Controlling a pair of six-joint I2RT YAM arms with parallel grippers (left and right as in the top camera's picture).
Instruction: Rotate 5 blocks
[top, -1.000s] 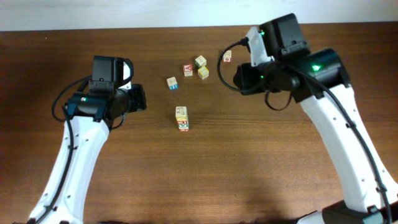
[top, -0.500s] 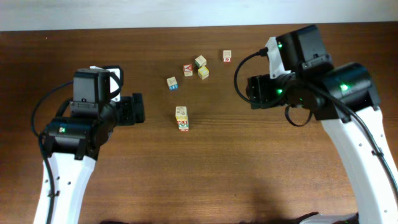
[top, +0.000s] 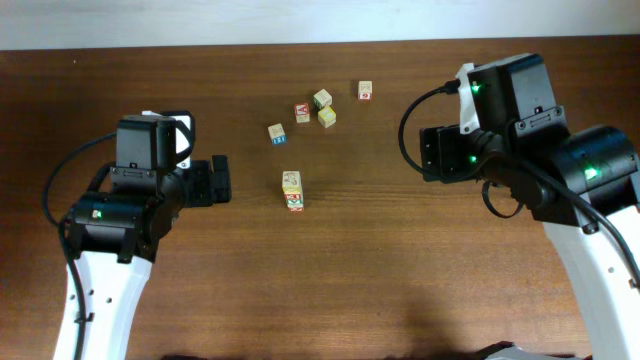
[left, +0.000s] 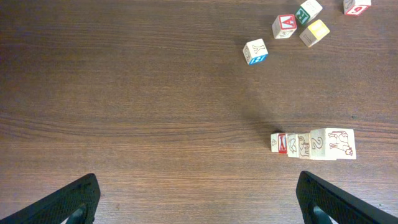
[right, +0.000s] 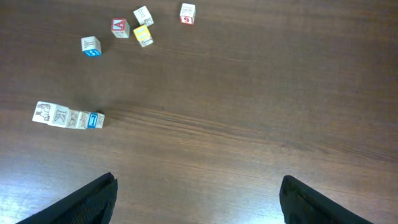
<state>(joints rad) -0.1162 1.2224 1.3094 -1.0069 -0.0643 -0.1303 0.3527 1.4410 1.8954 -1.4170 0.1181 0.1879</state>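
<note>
Loose blocks lie at the far middle of the table: a red-marked one (top: 365, 90), a green-lettered one (top: 322, 98), a red-lettered one (top: 302, 112) and a yellow one (top: 327, 117). A cube with a blue mark (top: 277, 133) sits a little left of them. Nearer the centre, several cubes form one column (top: 292, 190); it appears in the left wrist view (left: 314, 143) and the right wrist view (right: 68, 116). My left gripper (top: 222, 178) (left: 198, 186) is open, left of the column. My right gripper (top: 428, 152) (right: 198, 182) is open, well right of the blocks. Neither holds anything.
Bare dark wooden table (top: 320, 280) lies between and in front of the arms. The table's far edge meets a pale wall (top: 250, 25) just behind the loose blocks.
Both grippers have opened wide. The right arm has drawn back to the right, away from the red-marked block. The left arm has pulled back slightly to the left. No block has moved.
</note>
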